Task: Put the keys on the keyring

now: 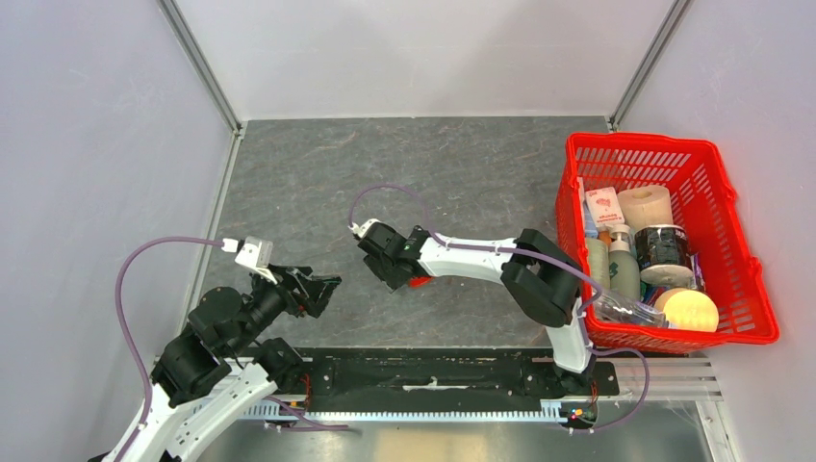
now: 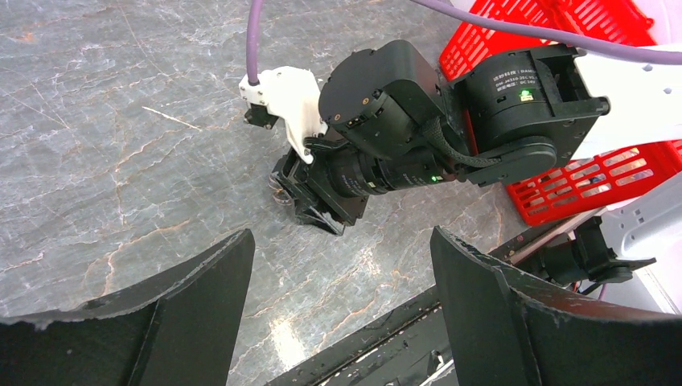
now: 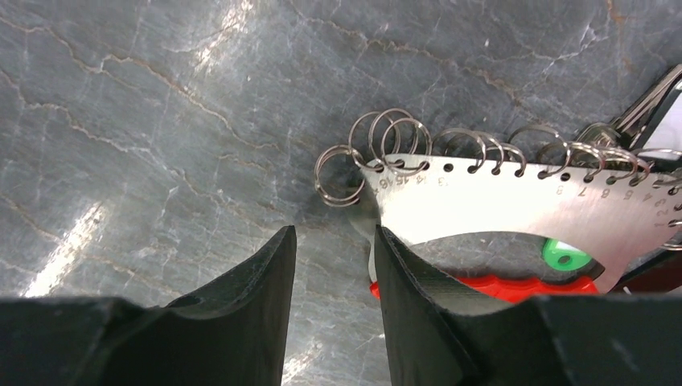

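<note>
The keyring lies on the table under my right gripper. In the right wrist view it is a curved metal plate with numbered holes that carry several thin split rings, over a red fob and a small green tag. Metal keys show at its far right end. The right fingers stand a narrow gap apart with only table between them, and the right finger is over the plate's left end. The red fob peeks out below the right gripper. My left gripper is wide open and empty, at the left. The yellow-tagged key is out of view.
A red basket full of bottles and packets stands at the right edge and also shows in the left wrist view. The right arm's wrist fills the middle of that view. The black base rail runs along the near edge.
</note>
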{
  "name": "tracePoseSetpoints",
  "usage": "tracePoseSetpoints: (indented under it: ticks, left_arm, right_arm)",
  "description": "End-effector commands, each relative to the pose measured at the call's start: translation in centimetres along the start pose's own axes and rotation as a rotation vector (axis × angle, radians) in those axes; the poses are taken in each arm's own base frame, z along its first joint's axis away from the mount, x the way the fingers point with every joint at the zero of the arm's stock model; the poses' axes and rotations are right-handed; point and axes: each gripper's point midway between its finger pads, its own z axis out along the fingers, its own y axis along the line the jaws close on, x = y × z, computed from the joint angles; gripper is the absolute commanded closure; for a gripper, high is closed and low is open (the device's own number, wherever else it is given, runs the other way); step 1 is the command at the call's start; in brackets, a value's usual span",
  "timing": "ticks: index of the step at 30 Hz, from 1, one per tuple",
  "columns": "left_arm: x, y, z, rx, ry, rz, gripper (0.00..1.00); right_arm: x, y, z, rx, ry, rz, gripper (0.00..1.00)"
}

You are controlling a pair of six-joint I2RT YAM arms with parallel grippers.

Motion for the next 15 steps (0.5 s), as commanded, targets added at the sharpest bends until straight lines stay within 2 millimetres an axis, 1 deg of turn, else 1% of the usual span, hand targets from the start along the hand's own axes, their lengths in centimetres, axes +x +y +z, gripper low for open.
tracePoseSetpoints:
  ticks: [1,7,15]
  left_arm:
    - [-0.65,-0.45,0.17,0.023,-0.026,0.019,0.13]
    - [-0.7,-0.47,0.16,0.024,-0.029,0.018,0.13]
    - [-0.67,-0.45,0.16,0.024,-0.027,0.017,0.13]
  right_arm:
    - [-1.74,-0.33,0.59,0.045,-0.068,-0.02,0.52]
    - [-1.95,-0.03,1.17,0.041,-0.074,-0.03,0.53]
    - [-2.12,-0.24,1.39,0.057,-0.086,-0.03,0.59]
